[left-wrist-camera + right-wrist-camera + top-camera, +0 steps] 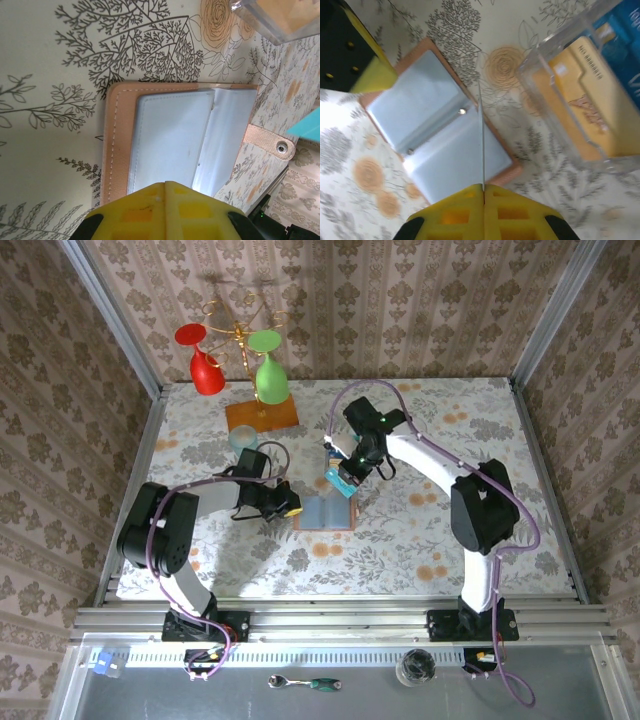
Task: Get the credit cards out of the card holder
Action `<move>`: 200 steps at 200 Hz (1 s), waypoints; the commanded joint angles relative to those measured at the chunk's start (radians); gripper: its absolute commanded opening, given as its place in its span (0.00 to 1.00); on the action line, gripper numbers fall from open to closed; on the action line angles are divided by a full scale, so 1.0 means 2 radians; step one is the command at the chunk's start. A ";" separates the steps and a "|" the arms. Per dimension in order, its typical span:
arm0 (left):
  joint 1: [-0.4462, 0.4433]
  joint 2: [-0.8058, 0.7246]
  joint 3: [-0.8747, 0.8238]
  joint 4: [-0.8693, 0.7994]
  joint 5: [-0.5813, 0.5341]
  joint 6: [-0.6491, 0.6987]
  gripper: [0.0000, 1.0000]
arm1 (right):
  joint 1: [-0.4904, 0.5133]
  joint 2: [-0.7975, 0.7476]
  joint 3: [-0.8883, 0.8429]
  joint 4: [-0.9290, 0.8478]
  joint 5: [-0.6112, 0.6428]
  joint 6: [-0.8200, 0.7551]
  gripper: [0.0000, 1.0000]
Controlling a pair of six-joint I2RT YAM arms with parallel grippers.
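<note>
Card holder is stitched tan leather (blue-grey lining).

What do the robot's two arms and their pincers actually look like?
The left arm and right arm are chunky black joints linked by pale tubes, each trailed by a looping purple cable. The left pincer and right pincer each end in blocky yellow fingers with square recesses, on black mounts.
</note>
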 commanded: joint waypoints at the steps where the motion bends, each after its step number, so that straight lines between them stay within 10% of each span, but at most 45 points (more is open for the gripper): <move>1: 0.006 -0.016 0.018 -0.020 -0.001 0.017 0.08 | -0.001 0.026 0.054 -0.084 0.067 -0.160 0.00; 118: 0.022 -0.029 0.035 -0.051 -0.007 0.025 0.08 | -0.035 0.185 0.372 -0.193 0.133 -0.266 0.00; 200: 0.028 -0.025 0.029 -0.049 -0.013 0.019 0.08 | -0.039 0.240 0.424 -0.153 0.149 -0.279 0.00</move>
